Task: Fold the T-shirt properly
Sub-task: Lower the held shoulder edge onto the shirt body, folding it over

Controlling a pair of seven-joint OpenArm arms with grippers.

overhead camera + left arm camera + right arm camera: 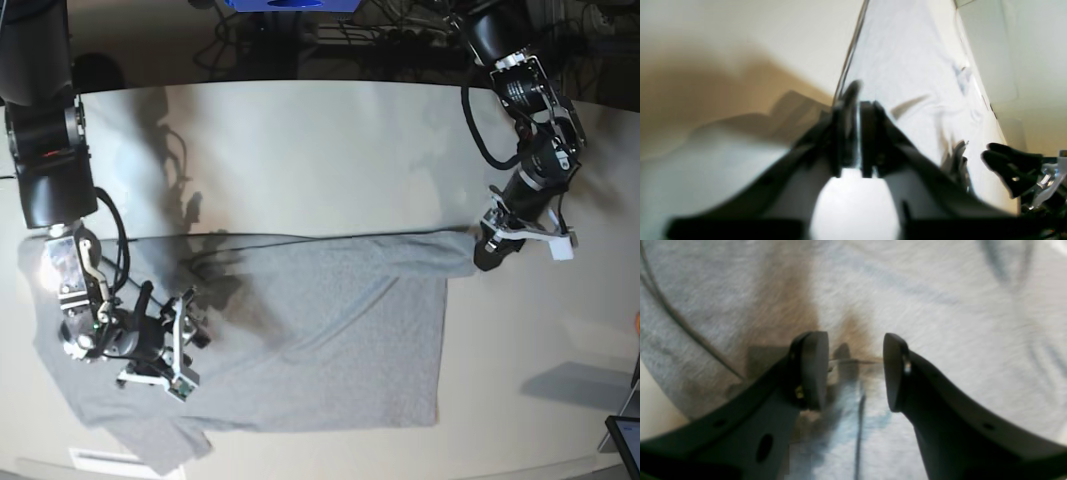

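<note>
Though no print legible: T-shirt point(330, 340) plain grey; right end effector point(855, 371) wide, left end effector point(857, 140) narrow.

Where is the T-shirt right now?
In the base view, the T-shirt lies flat on the table's near half, between both arms.

The T-shirt point(330, 330) is soft grey cloth with tiny flecks. The table point(320, 150) looks smooth and pale. The right gripper point(855, 371) is matt black plastic.
</note>
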